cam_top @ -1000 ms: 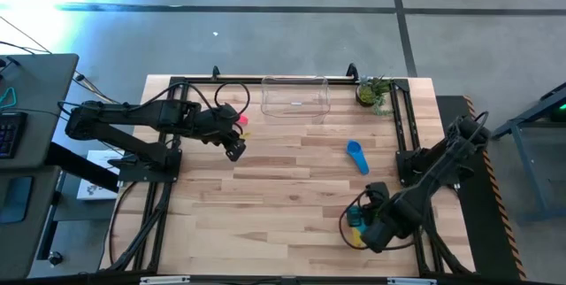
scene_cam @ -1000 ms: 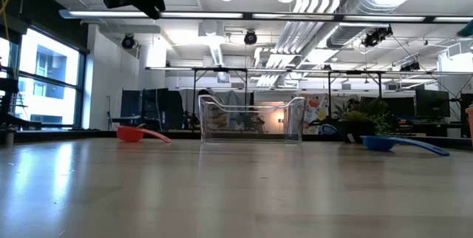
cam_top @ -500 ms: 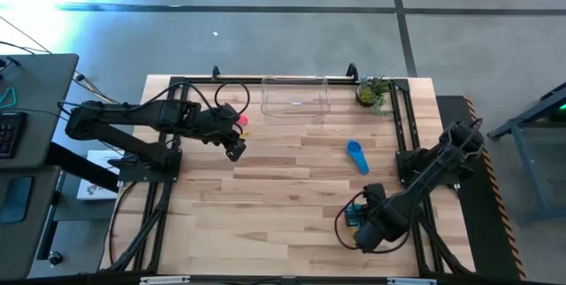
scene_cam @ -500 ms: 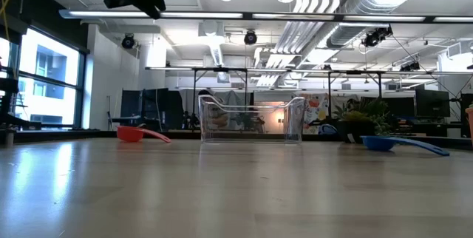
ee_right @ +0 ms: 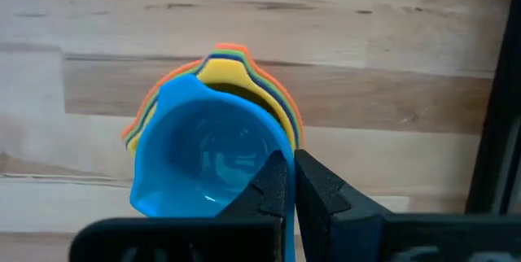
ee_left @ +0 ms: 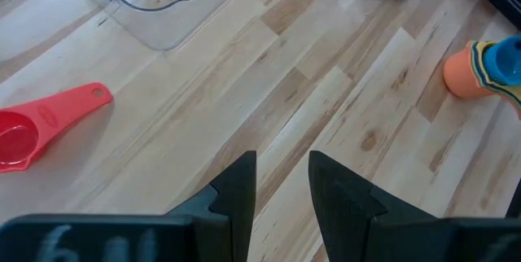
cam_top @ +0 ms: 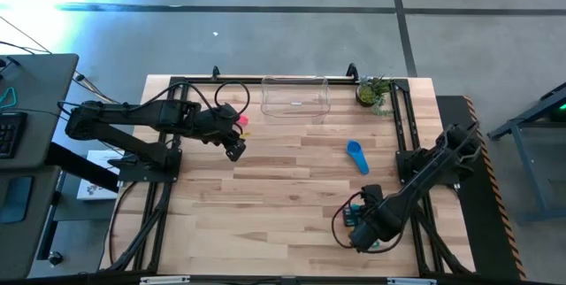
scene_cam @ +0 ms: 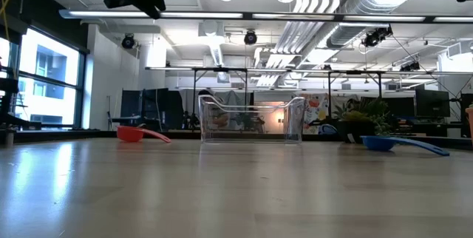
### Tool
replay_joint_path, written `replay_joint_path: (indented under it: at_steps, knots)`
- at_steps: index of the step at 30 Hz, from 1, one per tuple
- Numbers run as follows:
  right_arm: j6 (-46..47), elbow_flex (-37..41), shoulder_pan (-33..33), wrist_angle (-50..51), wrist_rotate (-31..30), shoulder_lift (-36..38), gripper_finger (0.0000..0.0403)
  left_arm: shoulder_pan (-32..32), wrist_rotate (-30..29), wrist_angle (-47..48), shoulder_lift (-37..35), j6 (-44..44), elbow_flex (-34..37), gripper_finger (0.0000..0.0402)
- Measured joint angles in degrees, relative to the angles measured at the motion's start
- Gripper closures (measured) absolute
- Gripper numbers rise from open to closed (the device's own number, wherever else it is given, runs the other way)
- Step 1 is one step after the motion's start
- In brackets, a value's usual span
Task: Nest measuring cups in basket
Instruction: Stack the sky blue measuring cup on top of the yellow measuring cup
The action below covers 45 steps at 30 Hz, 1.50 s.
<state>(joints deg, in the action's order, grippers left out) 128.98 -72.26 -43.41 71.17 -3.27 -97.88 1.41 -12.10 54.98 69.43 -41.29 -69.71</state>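
**nested stack pinched by one rim, far from the bin**

nearest the front edge: right gripper point(ee_right: 286, 182) clamped on the rim of a light blue round plastic measuring cup point(ee_right: 203, 156), topmost of a nested stack of yellow, green and orange plastic cups point(ee_right: 244, 75) low over the pale wooden plank table point(cam_top: 265, 188). likely to slip or tilt if carried fast, with only a thin wall held; lower cups possibly left behind or shaken loose, being gripped by nothing. handles of the stack out of sight, number of cups unclear.

mid table: loose blue plastic scoop with a flat handle point(cam_top: 356, 155), well apart from the stack.

farther back: left gripper point(ee_left: 281, 189) hovering with fingers parted, grasping nothing; red plastic scoop point(ee_left: 41, 124) lying near it.

far edge: clear rectangular plastic basket point(cam_top: 295, 96), seemingly empty, hard to read through its walls; small green potted plant point(cam_top: 372, 92) just beside, easy to knock on approach.
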Motion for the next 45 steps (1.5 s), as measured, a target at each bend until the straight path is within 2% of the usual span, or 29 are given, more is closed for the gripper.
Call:
replay_joint_path:
  at_steps: [13, 29, 38, 41, 45]
  knots:
    - [-0.56, 0.01, 1.55, -1.67, -0.77, -0.51, 0.0399, 0.02, 0.00, -0.04, 0.00, 1.47, 0.00, 0.0296]
    - [-1.52, -0.01, 1.87, -3.37, -0.90, 0.86, 0.0301, 0.02, 0.00, -0.57, 0.00, 1.49, 0.00, 0.0296]
    - [-0.26, -0.01, 0.27, -3.19, 2.57, 5.90, 0.0285, 0.02, 0.00, -1.93, 0.00, 1.50, 0.00, 0.0296]
    - [0.04, -0.01, -1.15, -3.47, 5.52, 6.09, 0.0285, 0.01, 0.00, -1.91, 0.00, 1.50, 0.00, 0.0296]
    - [0.03, -0.01, -2.99, -5.29, 6.13, 4.70, 0.0285, 0.01, 0.00, -1.92, 0.00, 1.50, 0.00, 0.0296]
